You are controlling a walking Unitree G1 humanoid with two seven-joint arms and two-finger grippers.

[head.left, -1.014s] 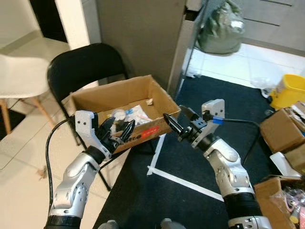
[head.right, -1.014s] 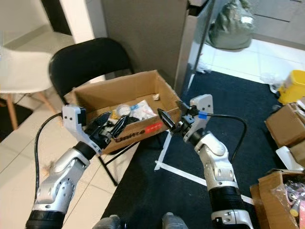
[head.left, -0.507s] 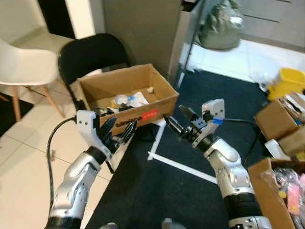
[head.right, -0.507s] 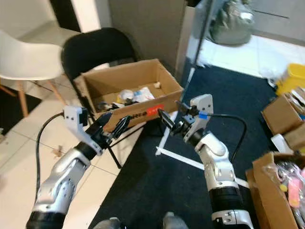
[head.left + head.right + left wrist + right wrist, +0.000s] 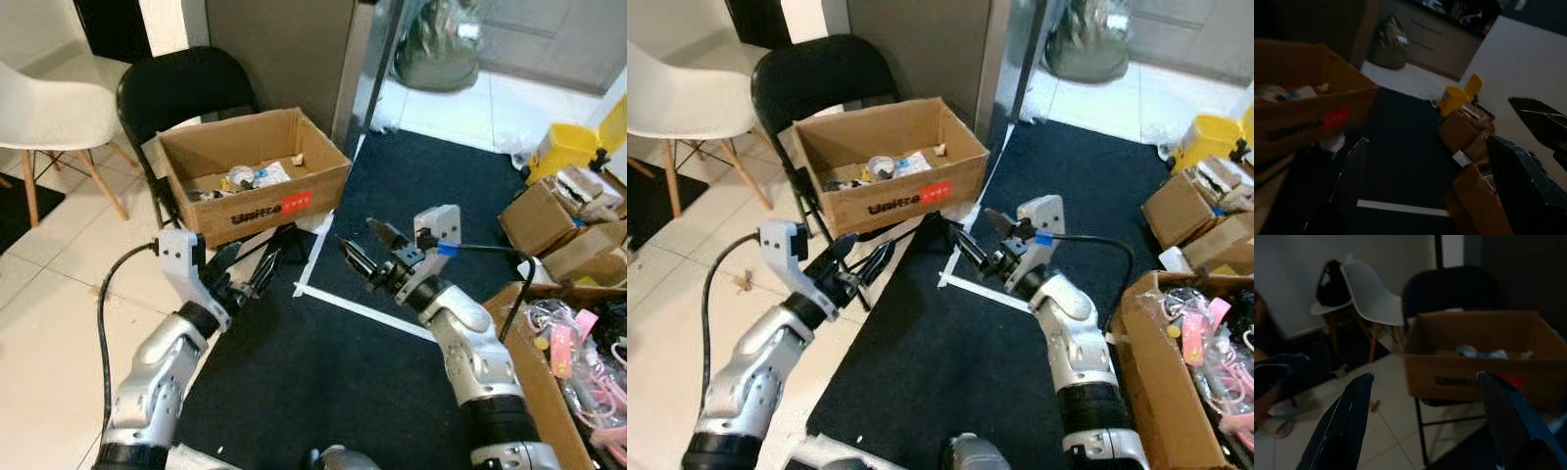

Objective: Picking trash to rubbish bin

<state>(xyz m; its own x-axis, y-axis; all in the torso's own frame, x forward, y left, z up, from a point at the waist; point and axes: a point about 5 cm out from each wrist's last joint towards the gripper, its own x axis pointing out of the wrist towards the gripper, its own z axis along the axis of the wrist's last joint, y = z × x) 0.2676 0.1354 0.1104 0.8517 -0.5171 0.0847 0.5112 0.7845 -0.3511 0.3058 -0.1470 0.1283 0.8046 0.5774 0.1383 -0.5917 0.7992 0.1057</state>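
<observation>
Both my left end effector (image 5: 257,275) and right end effector (image 5: 364,252) are spread, empty, before the cardboard box (image 5: 253,174); walking closer, I may knock it from the folding chair (image 5: 186,93).

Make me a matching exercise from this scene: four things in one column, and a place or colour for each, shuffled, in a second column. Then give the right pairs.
Things:
1. cardboard box
2. yellow bin
3. white chair
4. white tape line

Places and colours:
A. on the dark carpet, ahead of the right gripper
B. far right, on the light tiled floor
C. on the seat of the black folding chair
D. far left, with wooden legs

Pairs: 1-C, 2-B, 3-D, 4-A
</observation>
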